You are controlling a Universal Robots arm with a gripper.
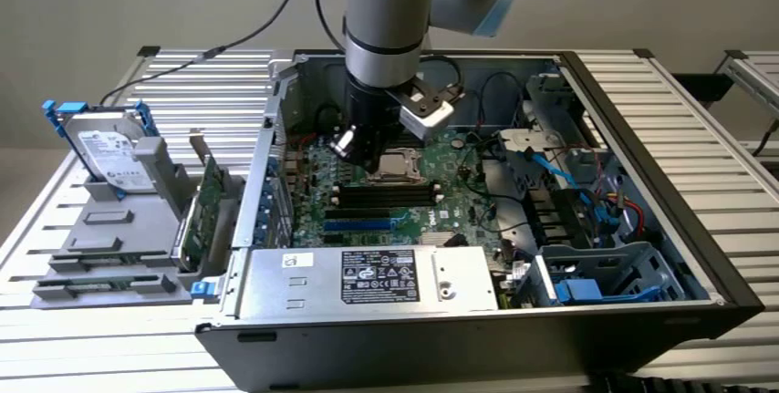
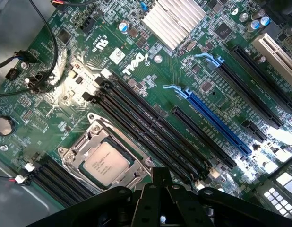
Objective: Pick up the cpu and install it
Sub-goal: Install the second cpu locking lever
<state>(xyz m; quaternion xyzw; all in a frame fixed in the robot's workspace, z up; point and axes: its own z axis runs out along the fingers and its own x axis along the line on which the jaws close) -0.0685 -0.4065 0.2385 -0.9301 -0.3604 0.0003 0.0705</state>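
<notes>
The tool (image 2: 158, 189) is clenched, its black fingers (image 2: 161, 176) drawn together with nothing between them, and it touches nothing. It hangs just above the motherboard (image 2: 193, 71), beside the socket (image 2: 107, 160). In the exterior view the tool (image 1: 371, 151) sits at the end of the arm (image 1: 387, 19), which reaches down into the open case (image 1: 658, 129).

The cpu (image 2: 104, 163) lies flat in the socket, silver-grey top up, inside the metal frame. It is square, so it has no long axis; in the exterior view its edges run in line with the board's edges (image 1: 393, 166). Whether the frame is latched over it I cannot tell.

Just beside the socket run black memory slots (image 2: 150, 132), with a second black bank (image 2: 61, 177) on its other side. Past them lie the blue slot (image 2: 217, 120) and a finned heatsink (image 2: 173, 19).

In the exterior view, the power supply (image 1: 365, 276) fills the near edge of the case. Well apart, at the exterior view's left, a hard drive (image 1: 112, 151) with a blue bracket stands in a grey holder (image 1: 104, 256) on the desk (image 1: 718, 119), with a green card (image 1: 207, 201) beside it.
</notes>
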